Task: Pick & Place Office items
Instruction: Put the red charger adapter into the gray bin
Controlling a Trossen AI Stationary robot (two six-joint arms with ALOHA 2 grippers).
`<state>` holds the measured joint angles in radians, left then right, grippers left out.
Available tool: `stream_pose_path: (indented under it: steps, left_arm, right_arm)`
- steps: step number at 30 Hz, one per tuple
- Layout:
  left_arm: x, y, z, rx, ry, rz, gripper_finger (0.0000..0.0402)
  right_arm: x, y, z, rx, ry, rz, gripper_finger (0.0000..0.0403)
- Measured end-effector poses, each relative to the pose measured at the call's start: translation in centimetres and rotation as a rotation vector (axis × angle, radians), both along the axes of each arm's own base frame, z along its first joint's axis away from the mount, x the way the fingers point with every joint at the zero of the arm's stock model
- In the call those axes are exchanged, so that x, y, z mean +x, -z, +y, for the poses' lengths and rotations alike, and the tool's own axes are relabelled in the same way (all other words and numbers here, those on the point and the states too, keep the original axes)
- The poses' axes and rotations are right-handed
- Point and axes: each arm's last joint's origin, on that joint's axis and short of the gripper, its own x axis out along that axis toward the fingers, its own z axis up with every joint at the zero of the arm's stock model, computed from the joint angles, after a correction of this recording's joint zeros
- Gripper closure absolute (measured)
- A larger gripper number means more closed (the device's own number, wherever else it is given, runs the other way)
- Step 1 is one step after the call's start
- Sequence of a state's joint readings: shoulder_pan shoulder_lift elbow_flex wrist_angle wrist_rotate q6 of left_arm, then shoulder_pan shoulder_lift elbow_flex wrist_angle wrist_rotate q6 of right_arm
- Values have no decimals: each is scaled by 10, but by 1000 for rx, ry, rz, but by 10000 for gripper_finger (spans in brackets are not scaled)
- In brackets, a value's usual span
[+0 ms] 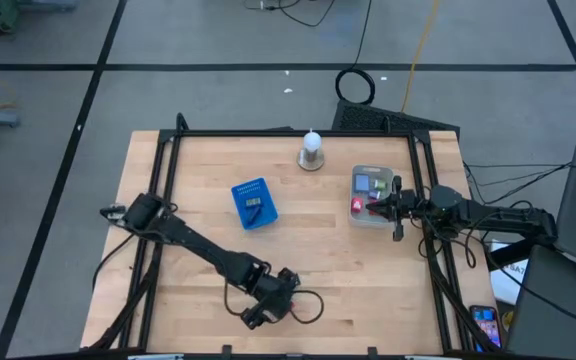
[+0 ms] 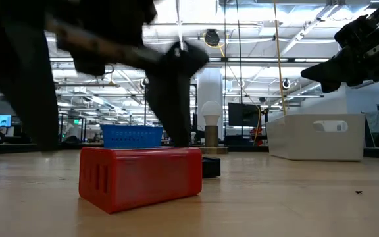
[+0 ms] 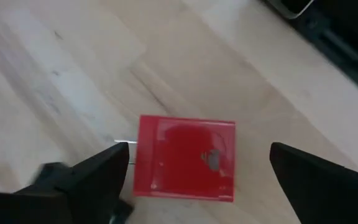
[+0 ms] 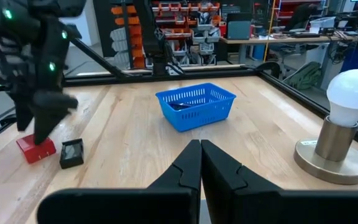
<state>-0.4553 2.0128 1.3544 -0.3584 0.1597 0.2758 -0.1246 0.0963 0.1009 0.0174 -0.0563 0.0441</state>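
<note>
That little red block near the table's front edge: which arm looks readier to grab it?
The left. Its gripper hangs open directly above the red rectangular plastic block, fingers either side. The right gripper is shut, far off by the white bin.

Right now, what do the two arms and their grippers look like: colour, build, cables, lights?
Both arms are dark, near-black, jointed segments. The left gripper has two flat, tapering black fingers; seen from the right wrist view, small green lights glow on that arm. The right gripper has two slim black fingers with angled tips. In the high view, black cables loop beside the left gripper and trail behind the right gripper.
</note>
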Motion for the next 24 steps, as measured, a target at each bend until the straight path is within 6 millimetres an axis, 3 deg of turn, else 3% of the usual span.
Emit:
stream_pose_path:
  steps: [3,7,15,24]
  left_arm:
    - [6,10,6,-21,-30,31,20]
    - [11,8,12,-74,-61,31,36]
    - [11,8,11,-95,-64,35,78]
    - [12,15,10,-126,-48,48,95]
  right_arm:
    - [0,0,0,5,1,0,403]
    - [0,0,0,24,3,4,403]
    - [1,1,0,27,4,14,403]
    - [1,1,0,26,4,14,403]
